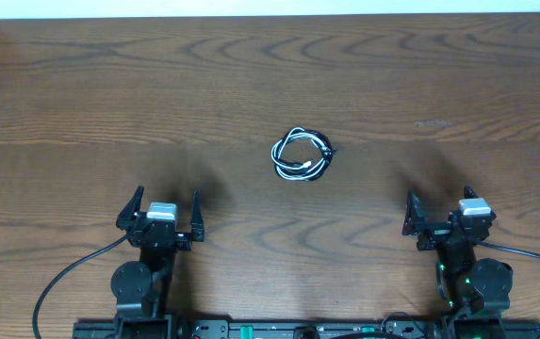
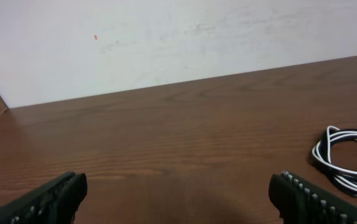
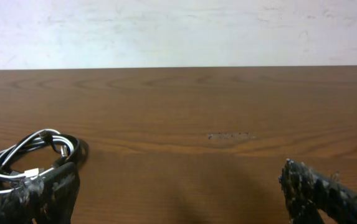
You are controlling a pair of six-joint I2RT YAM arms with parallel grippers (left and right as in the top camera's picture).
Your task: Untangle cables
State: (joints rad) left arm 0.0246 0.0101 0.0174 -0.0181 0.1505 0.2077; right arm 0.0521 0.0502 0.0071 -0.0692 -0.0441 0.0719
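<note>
Figure: white and black cables (image 1: 302, 155) lying interlooped at the centre of the worktop (image 1: 81, 94); left end effector (image 1: 164, 215) and right end effector (image 1: 439, 218) standing spread apart and empty, presumably readying to grasp.

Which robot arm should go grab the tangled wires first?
Probably the right hand. Both open hands sit about equally far from the cables, but its camera shows most of the bundle, while the left hand sees it cut off at the edge.
</note>
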